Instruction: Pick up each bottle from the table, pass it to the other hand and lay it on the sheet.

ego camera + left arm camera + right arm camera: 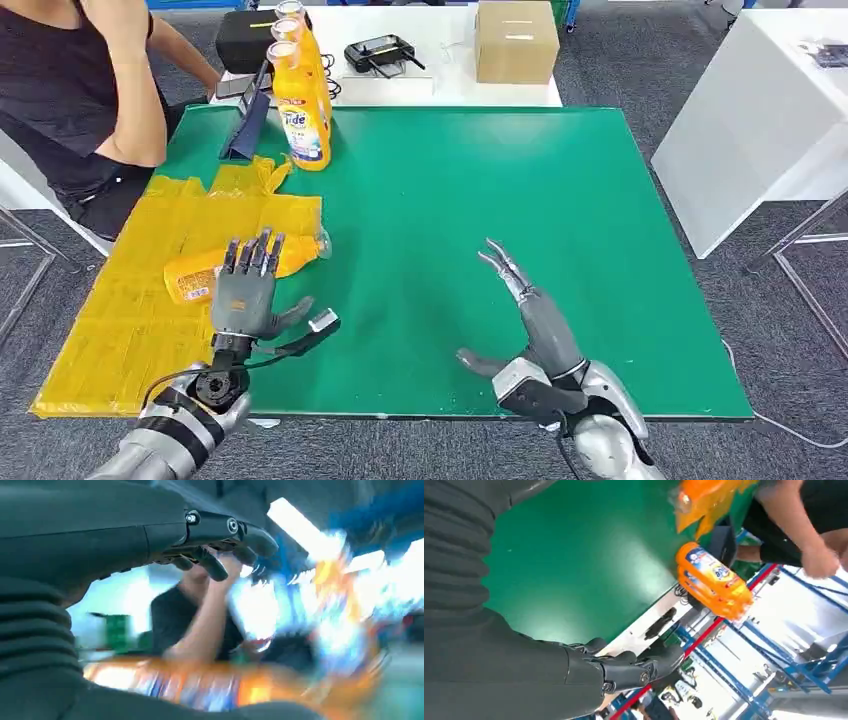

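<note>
Below me, a green mat [480, 230] covers the table across the middle of the head view, flat and matte, with a dark edge along its lower side. Grey carpet floor [640, 60] surrounds it, and a white table [760, 110] stands at the upper right. At the top centre sits another white surface carrying a brown cardboard box [516, 40], a black device [380, 52] and a black case [247, 38].

On the left, a crinkled yellow plastic sheet [120, 320] runs from the middle left down to the lower left corner, creased and slightly glossy. One orange bottle [205, 275] lies on its side on that sheet, label up, clear cap toward the mat. My left hand [248, 290] hovers over it at lower left, dark fingers straight and spread, holding nothing. The fingertips do not touch the bottle.

My right hand [525, 310] is at the lower centre-right above bare mat, slim silver-grey fingers extended and apart, thumb out to the side, empty.

At the upper left of the mat, standing bottles [303, 95] of orange liquid with printed labels are lined up close together, beside a dark upright stand [250, 125].

A person [90, 90] in a black top sits at the upper left corner. The left wrist view is badly blurred.
</note>
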Robot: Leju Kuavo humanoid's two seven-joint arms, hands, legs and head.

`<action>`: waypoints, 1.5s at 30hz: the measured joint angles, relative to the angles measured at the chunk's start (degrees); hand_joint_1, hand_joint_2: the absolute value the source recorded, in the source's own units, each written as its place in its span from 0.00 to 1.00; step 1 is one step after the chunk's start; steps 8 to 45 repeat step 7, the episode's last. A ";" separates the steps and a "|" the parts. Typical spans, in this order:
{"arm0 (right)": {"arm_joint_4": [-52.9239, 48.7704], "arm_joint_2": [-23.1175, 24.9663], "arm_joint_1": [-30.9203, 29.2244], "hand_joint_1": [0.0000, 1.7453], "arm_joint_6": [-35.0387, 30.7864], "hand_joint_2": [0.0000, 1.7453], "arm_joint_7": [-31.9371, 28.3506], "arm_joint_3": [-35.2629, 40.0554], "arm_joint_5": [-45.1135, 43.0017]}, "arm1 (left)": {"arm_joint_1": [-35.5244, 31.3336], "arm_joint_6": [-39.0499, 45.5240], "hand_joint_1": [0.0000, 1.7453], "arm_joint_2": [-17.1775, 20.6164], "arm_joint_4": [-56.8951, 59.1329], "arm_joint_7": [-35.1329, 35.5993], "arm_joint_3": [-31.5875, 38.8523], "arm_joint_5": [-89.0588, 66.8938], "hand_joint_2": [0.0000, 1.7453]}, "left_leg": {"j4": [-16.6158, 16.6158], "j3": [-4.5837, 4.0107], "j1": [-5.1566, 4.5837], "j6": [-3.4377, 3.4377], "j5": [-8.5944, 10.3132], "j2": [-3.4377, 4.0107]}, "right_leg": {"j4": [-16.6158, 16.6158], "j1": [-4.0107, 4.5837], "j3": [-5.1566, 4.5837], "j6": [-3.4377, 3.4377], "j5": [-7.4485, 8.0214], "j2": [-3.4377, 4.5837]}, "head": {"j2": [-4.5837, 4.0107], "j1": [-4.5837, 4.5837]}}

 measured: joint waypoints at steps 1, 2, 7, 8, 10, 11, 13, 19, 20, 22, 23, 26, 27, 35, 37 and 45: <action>-0.13 0.00 0.63 0.00 -0.30 0.00 -0.43 0.02 0.30 | 1.08 0.02 0.00 -0.93 -4.40 -4.13 1.84 1.23 0.00 | 0.00 -0.03 -0.01 0.00 0.00 0.00 | 0.00 0.00 -0.01 0.00 0.00 -0.01 | 0.00 0.04; -0.26 0.04 1.20 0.00 -0.74 0.00 -0.72 0.00 0.85 | 1.94 0.02 0.00 -1.73 -7.25 -8.35 3.43 3.20 0.00 | 0.00 -0.04 -0.01 0.00 0.00 0.00 | -0.01 0.00 -0.01 0.00 0.00 -0.01 | 0.00 0.09; -1.42 3.57 5.07 0.00 -3.17 0.00 -6.74 -0.72 4.06 | 6.29 -15.47 0.00 -8.83 -19.03 -40.27 14.91 42.40 0.00 | 0.00 -0.06 -0.03 0.05 -0.05 0.27 | -0.03 -0.05 -0.01 0.00 0.00 0.15 | 0.00 0.09; -1.42 3.57 5.07 0.00 -3.17 0.00 -6.74 -0.72 4.06 | 6.29 -15.47 0.00 -8.83 -19.03 -40.27 14.91 42.40 0.00 | 0.00 -0.06 -0.03 0.05 -0.05 0.27 | -0.03 -0.05 -0.01 0.00 0.00 0.15 | 0.00 0.09; -1.42 3.57 5.07 0.00 -3.17 0.00 -6.74 -0.72 4.06 | 6.29 -15.47 0.00 -8.83 -19.03 -40.27 14.91 42.40 0.00 | 0.00 -0.06 -0.03 0.05 -0.05 0.27 | -0.03 -0.05 -0.01 0.00 0.00 0.15 | 0.00 0.09; -1.42 3.57 5.07 0.00 -3.17 0.00 -6.74 -0.72 4.06 | 6.29 -15.47 0.00 -8.83 -19.03 -40.27 14.91 42.40 0.00 | 0.00 -0.06 -0.03 0.05 -0.05 0.27 | -0.03 -0.05 -0.01 0.00 0.00 0.15 | 0.00 0.09; -1.42 3.57 5.07 0.00 -3.17 0.00 -6.74 -0.72 4.06 | 6.29 -15.47 0.00 -8.83 -19.03 -40.27 14.91 42.40 0.00 | 0.00 -0.06 -0.03 0.05 -0.05 0.27 | -0.03 -0.05 -0.01 0.00 0.00 0.15 | 0.00 0.09; -1.42 3.57 5.07 0.00 -3.17 0.00 -6.74 -0.72 4.06 | 6.29 -15.47 0.00 -8.83 -19.03 -40.27 14.91 42.40 0.00 | 0.00 -0.06 -0.03 0.05 -0.05 0.27 | -0.03 -0.05 -0.01 0.00 0.00 0.15 | 0.00 0.09; -1.42 3.57 5.07 0.00 -3.17 0.00 -6.74 -0.72 4.06 | 6.29 -15.47 0.00 -8.83 -19.03 -40.27 14.91 42.40 0.00 | 0.00 -0.06 -0.03 0.05 -0.05 0.27 | -0.03 -0.05 -0.01 0.00 0.00 0.15 | 0.00 0.09; -1.42 3.57 5.07 0.00 -3.17 0.00 -6.74 -0.72 4.06 | 6.29 -15.47 0.00 -8.83 -19.03 -40.27 14.91 42.40 0.00 | 0.00 -0.06 -0.03 0.05 -0.05 0.27 | -0.03 -0.05 -0.01 0.00 0.00 0.15 | 0.00 0.09; -1.42 3.57 5.07 0.00 -3.17 0.00 -6.74 -0.72 4.06 | 6.29 -15.47 0.00 -8.83 -19.03 -40.27 14.91 42.40 0.00 | 0.00 -0.06 -0.03 0.05 -0.05 0.27 | -0.03 -0.05 -0.01 0.00 0.00 0.15 | 0.00 0.09; -1.42 3.57 5.07 0.00 -3.17 0.00 -6.74 -0.72 4.06 | 6.29 -15.47 0.00 -8.83 -19.03 -40.27 14.91 42.40 0.00 | 0.00 -0.06 -0.03 0.05 -0.05 0.27 | -0.03 -0.05 -0.01 0.00 0.00 0.15 | 0.00 0.09; -1.42 3.57 5.07 0.00 -3.17 0.00 -6.74 -0.72 4.06 | 6.29 -15.47 0.00 -8.83 -19.03 -40.27 14.91 42.40 0.00 | 0.00 -0.06 -0.03 0.05 -0.05 0.27 | -0.03 -0.05 -0.01 0.00 0.00 0.15 | 0.00 0.09; -1.42 3.57 5.07 0.00 -3.17 0.00 -6.74 -0.72 4.06 | 6.29 -15.47 0.00 -8.83 -19.03 -40.27 14.91 42.40 0.00 | 0.00 -0.06 -0.03 0.05 -0.05 0.27 | -0.03 -0.05 -0.01 0.00 0.00 0.15 | 0.00 0.09; -1.42 3.57 5.07 0.00 -3.17 0.00 -6.74 -0.72 4.06 | 6.29 -15.47 0.00 -8.83 -19.03 -40.27 14.91 42.40 0.00 | 0.00 -0.06 -0.03 0.05 -0.05 0.27 | -0.03 -0.05 -0.01 0.00 0.00 0.15 | 0.00 0.09; -1.42 3.57 5.07 0.00 -3.17 0.00 -6.74 -0.72 4.06 | 6.29 -15.47 0.00 -8.83 -19.03 -40.27 14.91 42.40 0.00 | 0.00 -0.06 -0.03 0.05 -0.05 0.27 | -0.03 -0.05 -0.01 0.00 0.00 0.15 | 0.00 0.09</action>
